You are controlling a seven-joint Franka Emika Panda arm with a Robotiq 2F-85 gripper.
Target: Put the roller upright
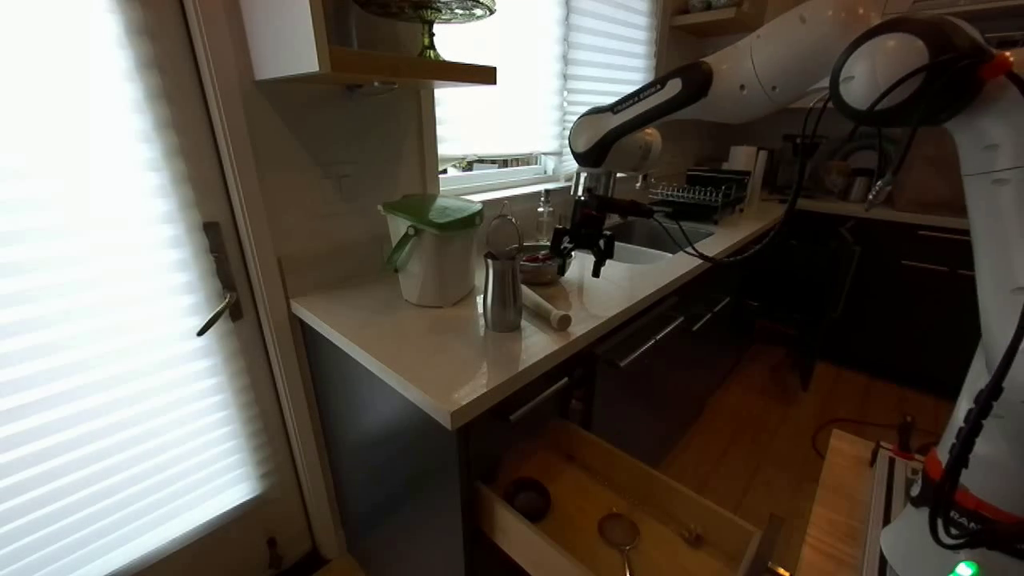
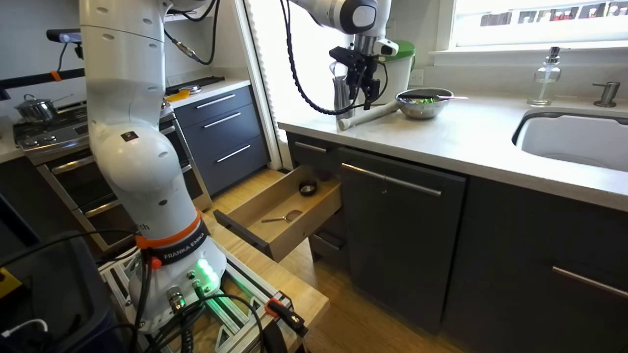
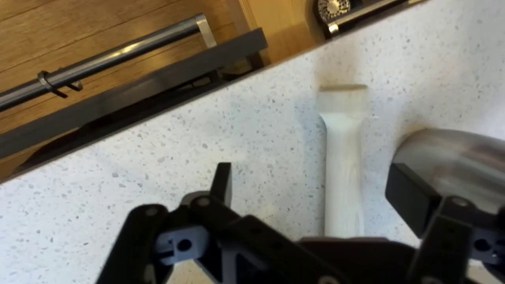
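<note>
The roller (image 1: 546,307), a slender pale wooden cylinder with a wider knob end, lies on its side on the white counter (image 1: 416,344) beside the shiny steel cup (image 1: 502,296). It also lies flat in the other exterior picture (image 2: 369,115), its knob end towards the counter's front edge. My gripper (image 1: 581,270) is open and empty, pointing down above the counter. In the wrist view the roller (image 3: 344,173) shows between the spread fingers (image 3: 311,185), nearer the right one, touched by neither. Its rear part is hidden by the gripper. The right finger overlaps the cup (image 3: 446,157).
A white jug with a green lid (image 1: 436,252) stands behind the cup. A metal bowl (image 2: 424,109) is by the roller's far end. A thin ring-shaped utensil (image 1: 505,232) rises from the cup. An open drawer (image 2: 274,215) lies below the counter. The sink (image 2: 569,142) is farther along.
</note>
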